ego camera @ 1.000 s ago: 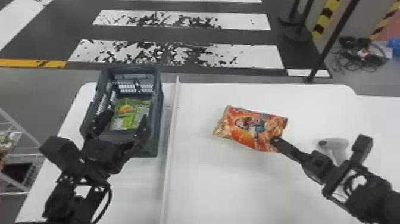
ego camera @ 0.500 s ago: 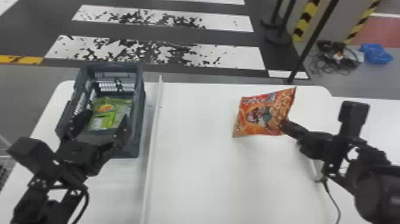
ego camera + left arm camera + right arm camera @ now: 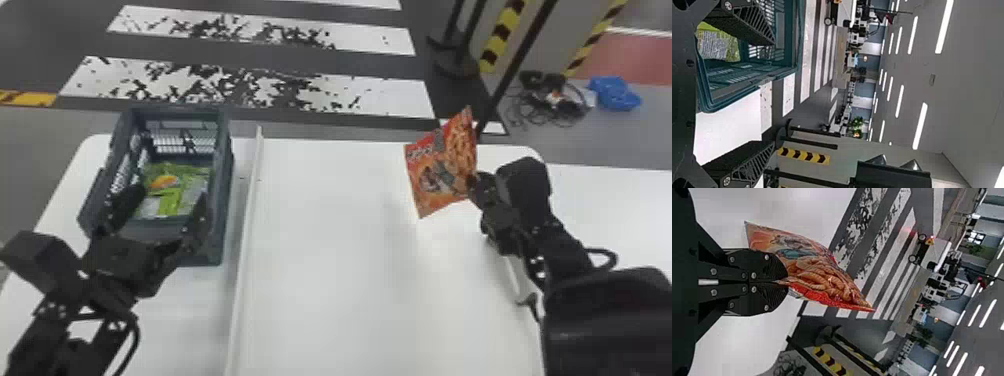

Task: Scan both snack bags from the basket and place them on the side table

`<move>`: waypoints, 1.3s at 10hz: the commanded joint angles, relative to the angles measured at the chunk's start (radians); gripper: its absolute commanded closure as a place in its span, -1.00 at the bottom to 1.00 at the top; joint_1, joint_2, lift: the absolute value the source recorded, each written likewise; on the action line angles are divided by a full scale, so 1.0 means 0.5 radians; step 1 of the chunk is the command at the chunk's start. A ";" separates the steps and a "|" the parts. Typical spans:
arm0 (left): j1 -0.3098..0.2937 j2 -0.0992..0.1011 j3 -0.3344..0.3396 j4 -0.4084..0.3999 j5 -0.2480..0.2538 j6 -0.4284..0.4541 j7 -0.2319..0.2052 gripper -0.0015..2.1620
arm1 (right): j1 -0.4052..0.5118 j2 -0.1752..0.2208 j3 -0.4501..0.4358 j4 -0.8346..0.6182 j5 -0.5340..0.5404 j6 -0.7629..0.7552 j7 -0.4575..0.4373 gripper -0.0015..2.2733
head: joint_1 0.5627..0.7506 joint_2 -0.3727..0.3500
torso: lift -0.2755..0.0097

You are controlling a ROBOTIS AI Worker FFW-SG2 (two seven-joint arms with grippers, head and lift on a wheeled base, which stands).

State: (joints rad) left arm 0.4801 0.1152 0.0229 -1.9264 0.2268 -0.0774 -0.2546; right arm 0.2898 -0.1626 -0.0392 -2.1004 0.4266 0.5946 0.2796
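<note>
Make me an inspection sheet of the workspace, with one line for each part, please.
Surface: white table with a long raised strip; another white surface beyond its right edge.
Job's things: orange-red snack bag in the right gripper; green snack bag inside the plastic basket; pale device partly hidden by the right arm.
Clutter: blue item on the floor.
Grippers: left gripper open at the basket; right gripper closed on the orange-red bag.
Cables: dark cable at the pale device; tangled cables on the floor.
Surroundings: striped floor, black posts, yellow-and-black hazard markings.
</note>
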 commanded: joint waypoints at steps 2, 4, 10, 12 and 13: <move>-0.003 -0.013 -0.021 -0.001 -0.012 0.000 0.003 -0.91 | 0.080 -0.071 0.216 0.090 0.564 -0.239 -0.255 0.99 | 0.41 -0.29 | 0.41; -0.009 -0.016 -0.027 0.021 -0.015 0.000 0.003 -0.91 | 0.126 -0.126 0.434 0.341 0.984 -0.368 -0.449 0.99 | 0.41 -0.29 | 0.41; -0.012 -0.003 -0.021 0.045 -0.009 0.000 0.003 -0.91 | 0.172 -0.224 0.759 0.660 0.806 -0.503 -0.418 -0.71 | 0.41 0.08 | 0.41; -0.015 0.000 -0.021 0.055 -0.003 0.000 0.000 -0.91 | 0.169 -0.246 0.741 0.608 0.779 -0.417 -0.372 -0.99 | 0.41 0.11 | 0.41; -0.015 0.000 -0.021 0.061 -0.003 -0.006 0.000 -0.91 | 0.175 -0.252 0.704 0.550 0.733 -0.374 -0.326 -0.96 | 0.41 0.09 | 0.41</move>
State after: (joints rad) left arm 0.4725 0.1149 0.0122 -1.8975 0.2255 -0.0789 -0.2543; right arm 0.3757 -0.2866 0.3220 -1.8117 0.8037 0.3945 0.1161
